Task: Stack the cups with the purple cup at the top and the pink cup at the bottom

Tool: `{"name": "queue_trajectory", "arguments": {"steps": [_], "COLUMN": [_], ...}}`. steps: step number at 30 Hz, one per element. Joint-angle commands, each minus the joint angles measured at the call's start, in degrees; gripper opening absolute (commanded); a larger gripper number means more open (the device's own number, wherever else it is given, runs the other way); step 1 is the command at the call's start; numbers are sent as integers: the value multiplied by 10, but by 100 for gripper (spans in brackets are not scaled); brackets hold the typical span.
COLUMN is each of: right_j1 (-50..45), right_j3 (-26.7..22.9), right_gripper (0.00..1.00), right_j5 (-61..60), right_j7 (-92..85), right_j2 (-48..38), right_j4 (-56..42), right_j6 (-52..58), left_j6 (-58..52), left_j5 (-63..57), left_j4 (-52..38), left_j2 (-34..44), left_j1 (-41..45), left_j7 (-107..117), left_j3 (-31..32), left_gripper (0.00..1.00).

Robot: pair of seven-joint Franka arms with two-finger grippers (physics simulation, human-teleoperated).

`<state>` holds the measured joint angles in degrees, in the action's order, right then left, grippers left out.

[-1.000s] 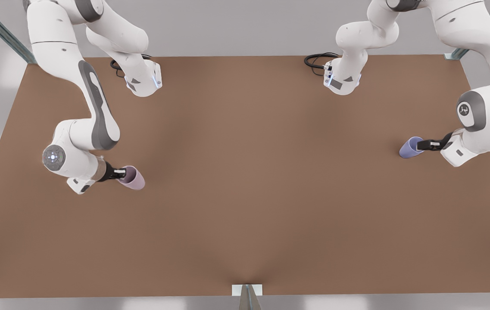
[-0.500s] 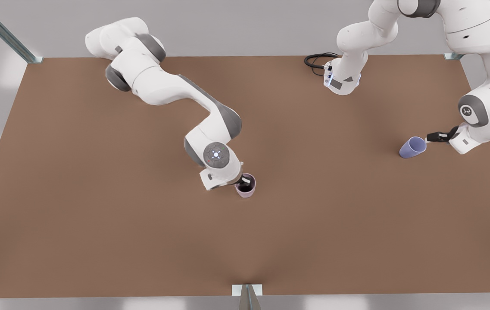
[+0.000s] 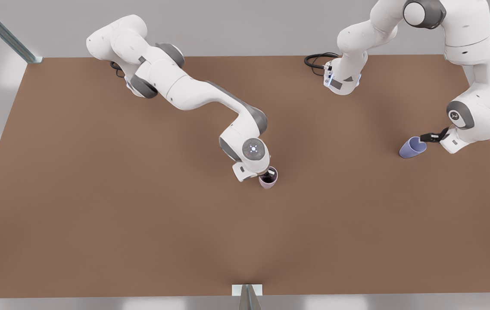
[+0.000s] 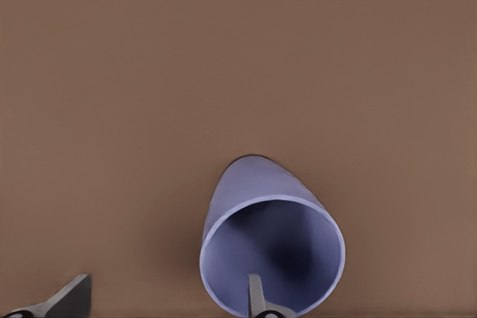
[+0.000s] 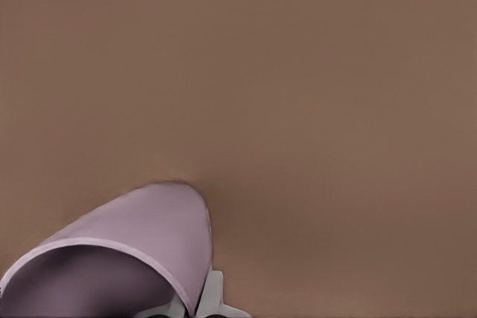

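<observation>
The pink cup (image 3: 268, 181) is upright near the table's middle, and my right gripper (image 3: 269, 174) is shut on its rim with one finger inside. In the right wrist view the pink cup (image 5: 130, 240) sits close against a pale finger (image 5: 213, 296). The purple cup (image 3: 412, 147) stands on the table at the front view's right, with my left gripper (image 3: 427, 138) at its rim. In the left wrist view my left gripper (image 4: 158, 297) is open: one fingertip (image 4: 256, 294) is inside the purple cup (image 4: 262, 242) and the other is well outside it.
A coiled black cable (image 3: 317, 60) lies at the table's back edge by the arm base (image 3: 341, 79). Metal frame posts (image 3: 1, 30) stand at the back corners, and a small bracket (image 3: 247, 290) sits at the front edge. The brown table (image 3: 141, 224) is bare in front.
My right gripper carried the pink cup from the front view's left to the table's middle. My left gripper let go of the purple cup, drew back, then came back to its rim.
</observation>
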<state>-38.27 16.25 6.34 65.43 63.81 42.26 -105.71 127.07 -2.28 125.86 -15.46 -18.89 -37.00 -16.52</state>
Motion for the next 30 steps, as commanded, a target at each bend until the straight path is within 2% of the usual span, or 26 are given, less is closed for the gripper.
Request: {"name": "queue_trajectory", "arguments": {"steps": [1, 11, 12, 20, 23, 30], "right_j1": [0, -1, -3, -3, -7, -16], "right_j3": [0, 1, 1, 1, 2, 2], "right_gripper": [21, 22, 100, 100, 100, 100], "right_j5": [1, 0, 1, 1, 1, 1], "right_j7": [-1, -21, -18, -17, -2, -2], "right_j2": [0, 2, 2, 1, -3, -4], "right_j4": [0, 38, 40, 46, 46, 64], "right_j6": [2, -18, -18, -19, -66, -91], "left_j6": [0, 17, 18, 27, 27, 27], "left_j5": [3, 41, 41, 54, 54, 54], "left_j4": [0, 1, 1, 1, 1, -5], "left_j2": [-1, -13, -14, -17, -19, -31], "left_j1": [0, -3, -3, -3, -3, -3], "left_j7": [0, 4, 4, 5, 5, 5], "left_j3": [-1, 0, 0, -1, -1, 0], "left_gripper": [100, 100, 100, 100, 100, 100]}}
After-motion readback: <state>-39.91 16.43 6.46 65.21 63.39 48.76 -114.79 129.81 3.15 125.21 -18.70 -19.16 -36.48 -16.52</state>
